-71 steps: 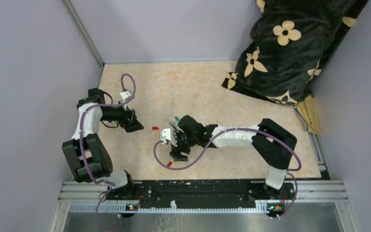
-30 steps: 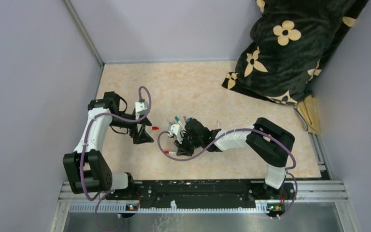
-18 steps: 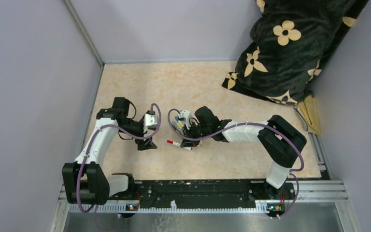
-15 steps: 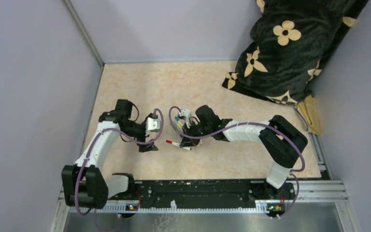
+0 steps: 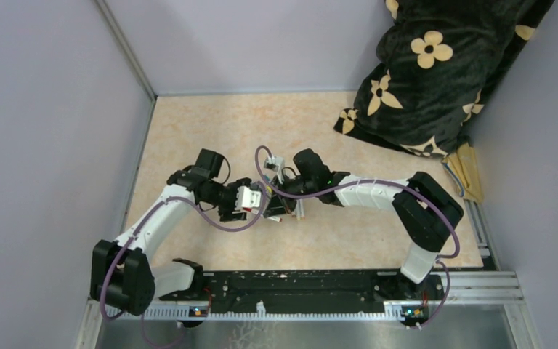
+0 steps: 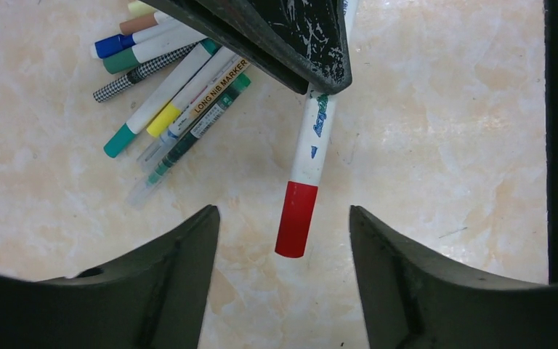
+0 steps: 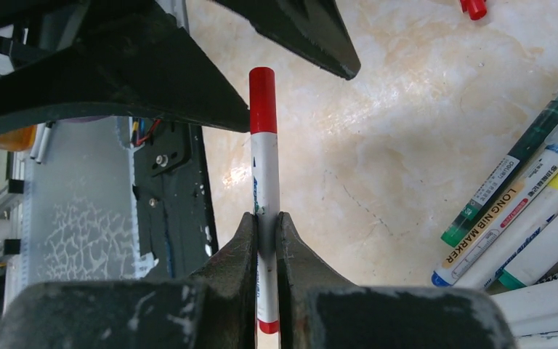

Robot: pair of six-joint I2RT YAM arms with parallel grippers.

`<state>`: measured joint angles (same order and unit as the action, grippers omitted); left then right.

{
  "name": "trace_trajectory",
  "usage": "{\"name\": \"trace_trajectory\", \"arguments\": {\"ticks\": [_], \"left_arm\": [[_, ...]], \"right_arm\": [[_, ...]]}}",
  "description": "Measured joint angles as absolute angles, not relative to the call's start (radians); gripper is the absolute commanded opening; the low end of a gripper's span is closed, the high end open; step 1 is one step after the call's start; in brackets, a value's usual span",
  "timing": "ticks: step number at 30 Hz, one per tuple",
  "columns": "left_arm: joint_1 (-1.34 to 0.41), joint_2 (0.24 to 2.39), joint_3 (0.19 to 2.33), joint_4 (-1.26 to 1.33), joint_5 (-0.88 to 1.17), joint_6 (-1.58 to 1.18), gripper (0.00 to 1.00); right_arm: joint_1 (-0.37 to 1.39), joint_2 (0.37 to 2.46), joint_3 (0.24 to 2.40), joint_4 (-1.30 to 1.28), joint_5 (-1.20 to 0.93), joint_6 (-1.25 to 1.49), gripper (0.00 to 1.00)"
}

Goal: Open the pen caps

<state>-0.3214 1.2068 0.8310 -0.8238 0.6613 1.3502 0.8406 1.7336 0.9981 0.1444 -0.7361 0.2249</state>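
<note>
Red cap (image 6: 296, 219) tips the white pen (image 6: 312, 142) at mid-frame in the left wrist view, between the left gripper (image 6: 283, 212)'s spread jaws, touching neither. The right gripper (image 7: 264, 218) is clenched on the pen's barrel. At upper left, other pens (image 6: 167, 87) lie heaped.

1 red-capped pen (image 6: 309, 149), about 9 piled pens (image 6: 166, 91), 1 loose red cap (image 7: 472, 7)

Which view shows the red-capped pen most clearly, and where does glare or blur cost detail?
Left wrist: red-capped pen crisp, barrel print visible. Right wrist: pen sharp too, with bright glare on the table beside it. Top external: pen too small to make out.
</note>
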Motion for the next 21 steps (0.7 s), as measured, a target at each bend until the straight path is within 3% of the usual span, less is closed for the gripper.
{"name": "trace_trajectory", "arguments": {"ticks": [4, 11, 13, 14, 17, 21], "left_arm": [[-0.341, 1.201, 0.81, -0.795, 0.638, 1.341, 0.48], [-0.379, 1.196, 0.809, -0.781, 0.611, 1.33, 0.24], [-0.386, 1.196, 0.809, -0.779, 0.606, 1.326, 0.14], [-0.39, 1.195, 0.809, -0.787, 0.601, 1.324, 0.0], [-0.397, 1.194, 0.812, -0.796, 0.595, 1.308, 0.0], [-0.405, 1.18, 0.828, -0.792, 0.602, 1.294, 0.0]], "right_arm": [[0.829, 1.734, 0.998, 0.149, -0.752, 0.241, 0.0], [0.815, 1.735, 0.998, 0.178, -0.774, 0.282, 0.01], [0.815, 1.737, 0.997, 0.184, -0.783, 0.294, 0.14], [0.815, 1.74, 0.997, 0.188, -0.788, 0.302, 0.19], [0.807, 1.75, 0.995, 0.212, -0.817, 0.344, 0.31], [0.806, 1.769, 0.995, 0.29, -0.868, 0.416, 0.35]]}}
